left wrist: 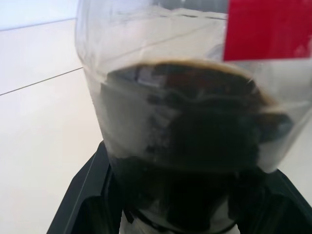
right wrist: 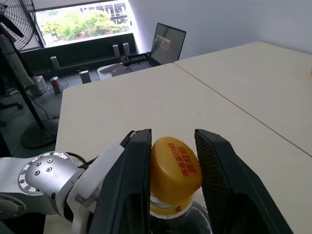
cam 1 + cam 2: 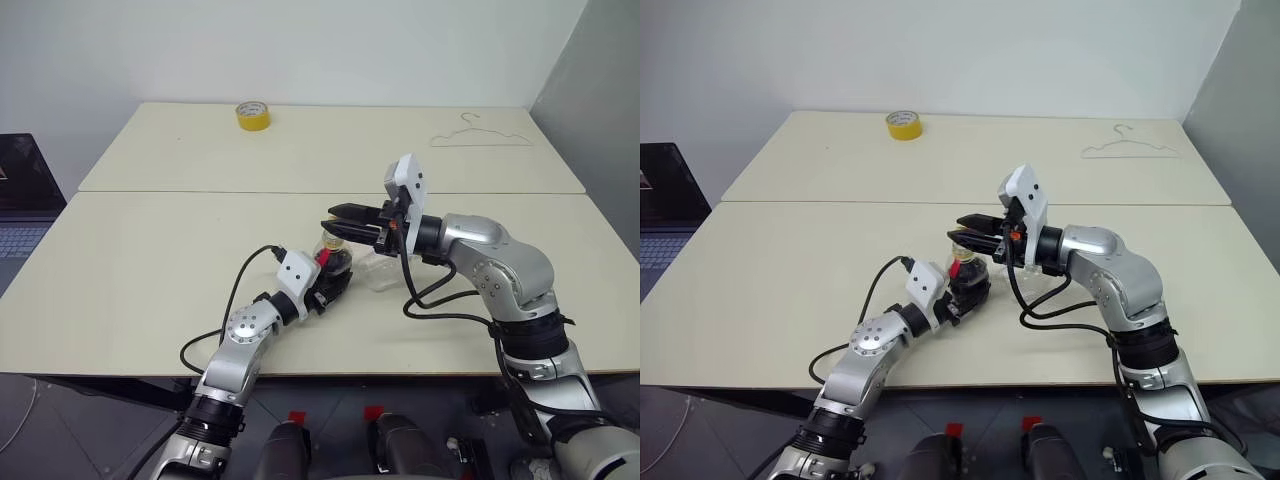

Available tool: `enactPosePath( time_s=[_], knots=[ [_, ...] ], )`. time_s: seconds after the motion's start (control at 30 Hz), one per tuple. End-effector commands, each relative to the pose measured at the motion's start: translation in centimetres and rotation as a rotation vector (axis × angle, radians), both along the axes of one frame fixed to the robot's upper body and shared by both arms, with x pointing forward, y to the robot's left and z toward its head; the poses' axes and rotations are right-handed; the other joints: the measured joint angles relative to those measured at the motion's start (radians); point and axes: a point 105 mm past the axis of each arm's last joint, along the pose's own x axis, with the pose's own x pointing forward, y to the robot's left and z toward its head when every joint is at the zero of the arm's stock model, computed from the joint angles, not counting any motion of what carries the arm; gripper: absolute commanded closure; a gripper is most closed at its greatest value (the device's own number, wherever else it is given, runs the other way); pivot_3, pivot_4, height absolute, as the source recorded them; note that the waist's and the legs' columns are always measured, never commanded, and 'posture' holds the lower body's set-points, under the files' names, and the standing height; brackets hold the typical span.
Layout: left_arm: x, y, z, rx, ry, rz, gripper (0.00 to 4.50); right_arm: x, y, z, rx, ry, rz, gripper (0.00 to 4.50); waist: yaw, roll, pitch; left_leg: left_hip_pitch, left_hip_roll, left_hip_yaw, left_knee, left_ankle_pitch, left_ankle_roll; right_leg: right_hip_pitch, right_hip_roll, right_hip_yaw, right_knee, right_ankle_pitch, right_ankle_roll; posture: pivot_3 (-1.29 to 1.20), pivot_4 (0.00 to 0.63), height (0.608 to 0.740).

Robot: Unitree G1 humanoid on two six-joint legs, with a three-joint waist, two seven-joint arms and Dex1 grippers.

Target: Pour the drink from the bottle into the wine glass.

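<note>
The right gripper [image 2: 171,165] grips the yellow cap [image 2: 174,171] of the bottle [image 3: 336,262], one black finger [image 2: 127,180] pressed to each side of it. Directly below, the left gripper [image 3: 334,283] is clamped round the bottle's body, holding it upright on the cream table [image 3: 150,260], its red neck label [image 1: 268,29] above the dark drink [image 1: 195,146]. Just past the bottle, under the right wrist, lies the wine glass [image 3: 381,270], clear and partly hidden. Well beyond both grippers, a yellow tape roll [image 3: 252,116] and a wire hanger [image 3: 480,136] lie on the far table. A laptop [image 3: 20,195] sits off the table's left edge.
</note>
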Motion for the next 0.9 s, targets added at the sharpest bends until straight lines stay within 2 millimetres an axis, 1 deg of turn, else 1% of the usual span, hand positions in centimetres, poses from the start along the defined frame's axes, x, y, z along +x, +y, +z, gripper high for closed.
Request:
enactPosePath(
  time_s=[0.03, 0.13, 0.17, 0.2, 0.27, 0.3, 0.33, 0.4, 0.47, 0.53, 0.7, 0.8, 0.9],
  knots=[
    [-1.2, 2.0, -5.9, 0.098, 0.214, 0.056, 1.87, 0.9, -1.2, 2.2, 0.045, -0.081, -0.063, 3.25, 0.000, 0.000, 0.000, 0.000, 0.000, 0.000, 0.000, 0.000, 0.000, 0.000, 0.000, 0.000, 0.000, 0.000, 0.000, 0.00, 0.150, 0.740],
    [-0.1, 3.8, -5.1, 0.077, 0.196, 0.126, 1.87, 2.6, -3.0, 2.7, 0.059, -0.101, -0.161, 3.25, -0.002, 0.000, 0.000, 0.000, 0.000, 0.001, 0.000, 0.000, 0.000, 0.000, 0.000, 0.000, 0.000, 0.000, 0.000, 0.00, 0.150, 0.740],
    [0.6, 5.0, -4.5, 0.061, 0.186, 0.177, 1.87, 3.5, -4.0, 3.0, 0.066, -0.110, -0.218, 3.25, -0.003, 0.000, 0.000, 0.000, 0.000, 0.001, 0.000, 0.000, 0.000, 0.000, 0.000, 0.000, 0.000, 0.000, 0.000, 0.00, 0.150, 0.740],
    [1.1, 5.9, -4.1, 0.049, 0.179, 0.211, 1.87, 4.0, -4.8, 3.2, 0.071, -0.117, -0.255, 3.25, -0.003, 0.000, 0.000, 0.001, 0.000, 0.001, 0.001, 0.000, 0.000, 0.000, 0.001, 0.000, 0.000, 0.000, -0.001, 0.00, 0.150, 0.740],
    [2.2, 8.4, -3.1, 0.035, 0.154, 0.299, 1.87, 5.1, -6.6, 3.4, 0.079, -0.127, -0.336, 3.25, -0.011, 0.000, 0.000, 0.001, 0.001, 0.001, 0.001, 0.000, 0.000, 0.000, 0.002, 0.000, 0.001, 0.000, -0.002, 0.00, 0.150, 0.740],
    [2.5, 9.1, -2.8, 0.028, 0.149, 0.324, 1.87, 5.4, -7.1, 3.4, 0.080, -0.129, -0.357, 3.25, -0.017, 0.000, 0.000, 0.002, 0.002, 0.001, 0.001, 0.000, 0.000, 0.000, 0.003, 0.001, 0.001, 0.000, -0.003, 0.00, 0.150, 0.740],
    [2.9, 10.5, -2.2, 0.031, 0.133, 0.366, 1.87, 6.0, -8.1, 3.3, 0.079, -0.131, -0.407, 3.25, -0.024, 0.000, 0.000, 0.002, 0.002, 0.001, 0.001, 0.000, 0.001, 0.000, 0.004, 0.001, 0.001, 0.000, -0.003, 0.00, 0.150, 0.740],
    [3.4, 12.5, -1.5, 0.042, 0.116, 0.420, 1.87, 6.9, -9.7, 3.0, 0.074, -0.131, -0.478, 3.25, -0.036, 0.000, 0.000, 0.004, 0.003, 0.001, 0.001, 0.001, 0.001, 0.000, 0.005, 0.003, 0.003, 0.001, -0.004, 0.00, 0.150, 0.740],
    [3.9, 15.4, -1.0, 0.061, 0.108, 0.510, 1.87, 7.9, -11.9, 2.0, 0.051, -0.117, -0.580, 3.25, -0.047, 0.000, 0.000, 0.005, 0.003, 0.002, 0.000, 0.001, 0.001, 0.000, 0.006, 0.003, 0.005, 0.001, -0.004, 0.00, 0.150, 0.740],
    [4.1, 17.7, -0.8, 0.081, 0.107, 0.580, 1.87, 8.5, -13.3, 1.1, 0.023, -0.104, -0.655, 3.25, -0.052, 0.000, 0.000, 0.005, 0.003, 0.002, 0.000, 0.001, 0.001, -0.001, 0.006, 0.004, 0.007, 0.002, -0.003, 0.00, 0.150, 0.740],
    [4.5, 21.4, -0.1, 0.033, 0.102, 0.720, 1.87, 9.7, -16.0, -1.3, -0.019, -0.055, -0.803, 3.25, -0.055, 0.000, 0.000, 0.005, 0.003, 0.005, -0.002, 0.001, 0.001, -0.004, 0.006, 0.006, 0.010, 0.002, -0.002, 0.00, 0.150, 0.740],
    [4.6, 22.5, 0.0, 0.017, 0.104, 0.769, 1.87, 10.1, -17.1, -2.2, -0.030, -0.041, -0.868, 3.25, -0.055, 0.000, 0.000, 0.005, 0.003, 0.006, -0.002, 0.001, 0.001, -0.005, 0.006, 0.007, 0.011, 0.003, -0.002, 0.00, 0.150, 0.740],
    [4.7, 23.4, 0.0, -0.014, 0.108, 0.821, 1.87, 10.2, -17.5, -2.4, -0.022, -0.038, -0.893, 3.25, -0.055, 0.000, 0.000, 0.005, 0.003, 0.006, -0.002, 0.001, 0.001, -0.005, 0.006, 0.007, 0.011, 0.003, -0.001, 0.00, 0.150, 0.740]
  ],
)
